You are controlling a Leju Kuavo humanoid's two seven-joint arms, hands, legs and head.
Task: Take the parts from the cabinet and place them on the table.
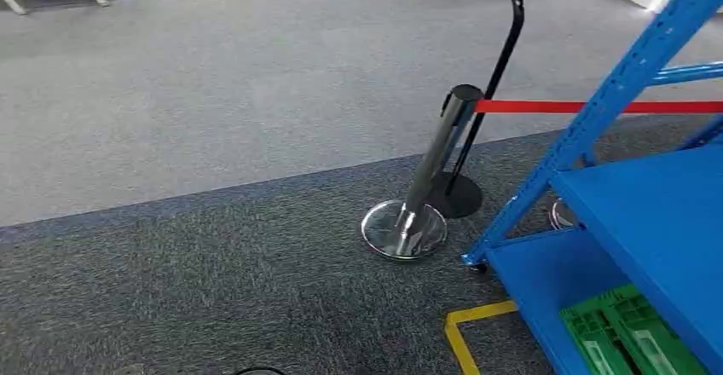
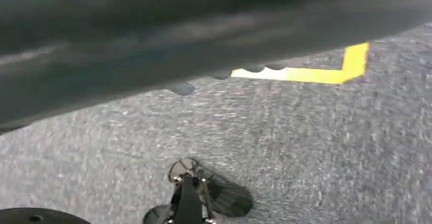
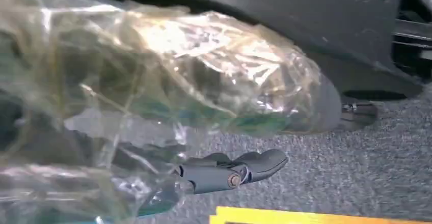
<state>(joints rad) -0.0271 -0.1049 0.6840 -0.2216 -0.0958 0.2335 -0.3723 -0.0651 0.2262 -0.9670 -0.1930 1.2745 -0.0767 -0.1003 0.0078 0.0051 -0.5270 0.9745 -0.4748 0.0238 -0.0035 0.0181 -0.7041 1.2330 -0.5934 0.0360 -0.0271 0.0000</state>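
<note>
In the right wrist view the right hand [image 3: 224,175] holds a clear, crinkled plastic bag [image 3: 168,81]. The bag swells over most of the hand, and dark fingers [image 3: 260,164] stick out from beneath it, curled along its underside. Something green and dark shows through the film, but its shape cannot be made out, and no label or print can be read on the wrap. The bag hangs over grey carpet, with a strip of yellow floor tape [image 3: 316,216] just past the fingertips.

Whether the left hand is open or closed cannot be told. Its wrist view looks down at the carpet and at a corner of yellow tape [image 2: 326,71].

In the head view a wide stretch of grey carpet [image 1: 213,119] lies open ahead and to the left, lighter far off and darker near, the two tones meeting along a slanted seam. At the right edge stands the blue cabinet [image 1: 656,213], a metal rack with a slanting upright and flat shelves. Its lower shelf carries a green crate [image 1: 627,332] at its near corner. Just beside the rack's foot a yellow tape corner [image 1: 465,332] marks the floor. Near the rack's front edge a chrome barrier post [image 1: 426,179] stands on a round base, and a red belt [image 1: 597,106] runs from its top past the rack's upright. A black stand [image 1: 499,60] rises just behind it. No writing is legible anywhere.
</note>
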